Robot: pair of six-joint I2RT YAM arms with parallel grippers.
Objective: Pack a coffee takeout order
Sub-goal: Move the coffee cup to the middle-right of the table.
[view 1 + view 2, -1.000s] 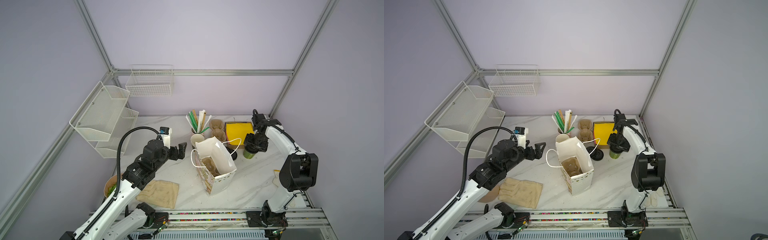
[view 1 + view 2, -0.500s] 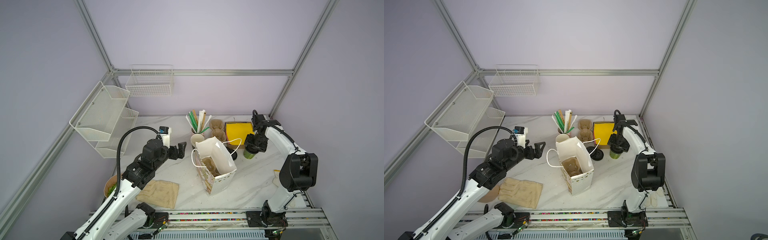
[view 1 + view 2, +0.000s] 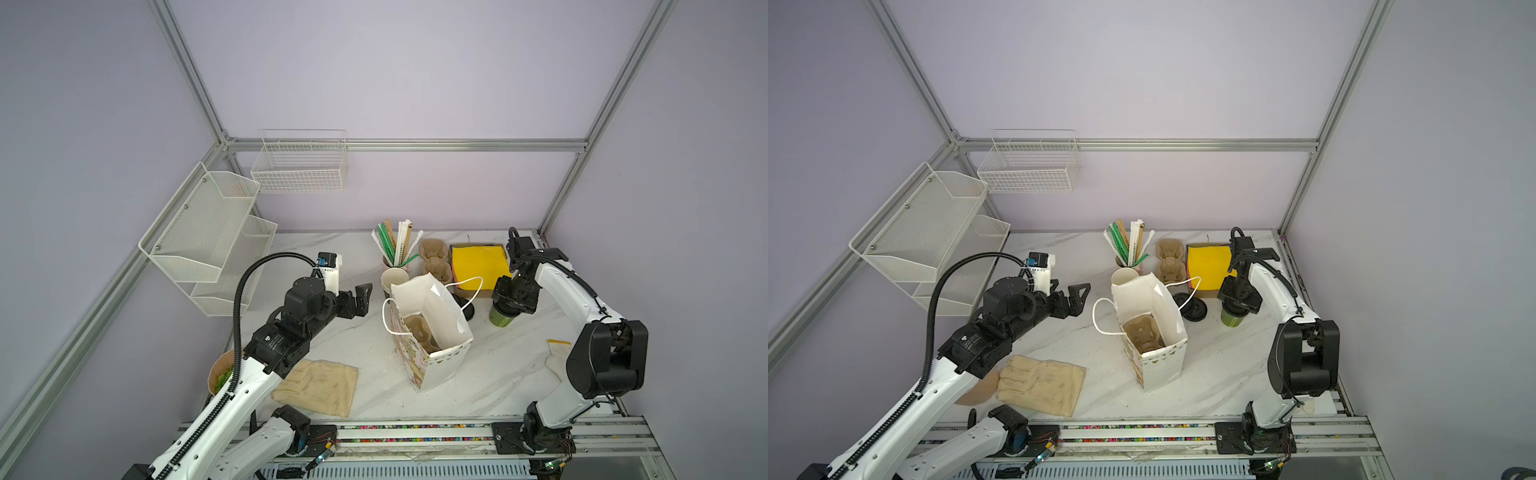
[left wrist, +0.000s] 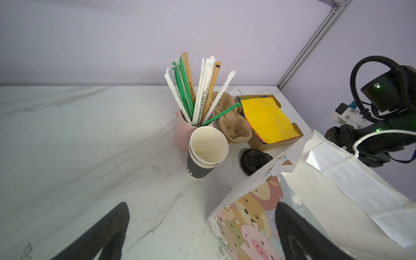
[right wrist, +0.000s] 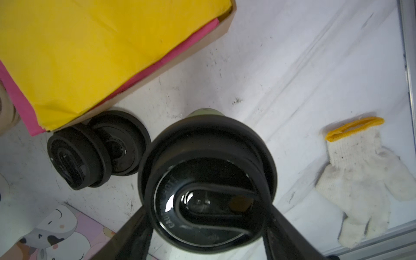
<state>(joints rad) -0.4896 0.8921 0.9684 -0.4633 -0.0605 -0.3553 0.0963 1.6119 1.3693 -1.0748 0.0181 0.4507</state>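
Observation:
A green-sided cup with a black lid point(image 3: 500, 320) point(image 3: 1231, 319) point(image 5: 207, 193) stands on the marble table, right of the white paper bag point(image 3: 440, 361) point(image 3: 1163, 361) point(image 4: 337, 191). My right gripper point(image 3: 513, 301) point(image 3: 1239, 301) point(image 5: 206, 213) reaches down over it, a finger pressed against each side of the lid. A brown pulp carrier point(image 3: 419, 330) point(image 3: 1144, 332) lies inside the bag. The yellow sheet point(image 3: 478, 264) point(image 4: 267, 119) point(image 5: 90, 49) tops a cardboard tray behind. My left gripper point(image 3: 359, 297) point(image 3: 1077, 297) point(image 4: 201, 208) hovers open and empty, left of the bag.
More pulp carriers point(image 3: 434, 257), a pink pot of wrapped straws point(image 3: 395, 249) and nested lidless cups point(image 3: 394, 278) stand behind the bag. Loose black lids point(image 3: 465, 305) point(image 5: 90, 153) lie by the tray. Gloves point(image 3: 320, 384) point(image 3: 557, 357) lie front left and right. Wire racks point(image 3: 208, 241) hang at left.
The right gripper's fingers have drawn in around the cup's lid. The cup has shifted slightly towards the front with the gripper; the bag and the left arm have stayed where they were.

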